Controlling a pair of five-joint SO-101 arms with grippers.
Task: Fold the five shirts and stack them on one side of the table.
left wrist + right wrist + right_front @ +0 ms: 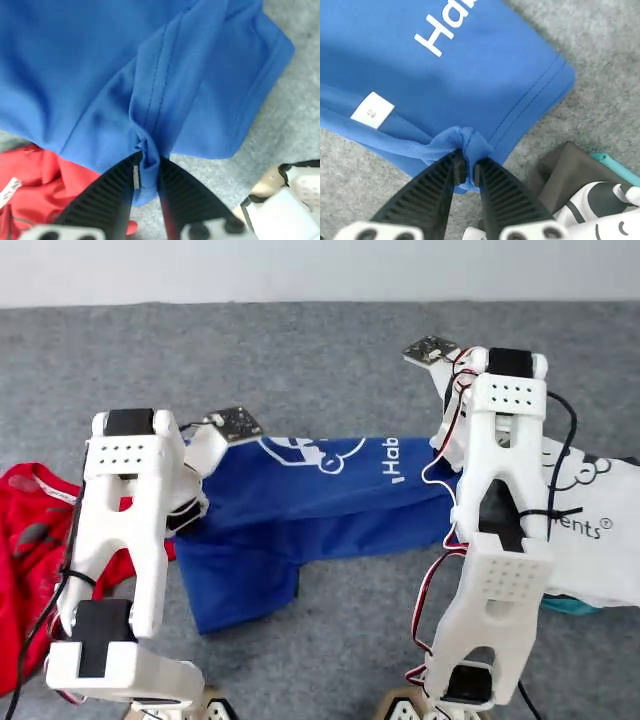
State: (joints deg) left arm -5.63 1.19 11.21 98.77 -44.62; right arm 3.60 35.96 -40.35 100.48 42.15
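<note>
Red shirt: a crumpled red shirt [30, 515] lies at the left edge of the table, partly under the left arm's white frame and touching the blue shirt's left end.
Left hand: the left hand [146, 167] is clenched on a bunched fold of the blue shirt, the cloth pinched between its black ribbed fingers [117, 187].
Blue shirt: the blue shirt [300, 500] is stretched across the middle of the table between the two arms. White print shows along its far side, and a sleeve lies towards the near edge.
Tag: a small white tag [372, 110] sits on the blue cloth near the right hand.
Right hand: the right hand [466, 167] grasps a puckered bit of the blue shirt's hem, jaws nearly together around it.
Dark cloth: a dark piece of cloth [565, 170] lies just beside the blue shirt's corner.
White shirt: a white shirt [600, 530] with dark print lies at the right edge, with a teal strip [570, 606] showing under its near side.
Table: a grey, felt-like covering [330, 360] spreads over the whole top.
Room: a pale wall [300, 270] runs along the far edge of the table.
</note>
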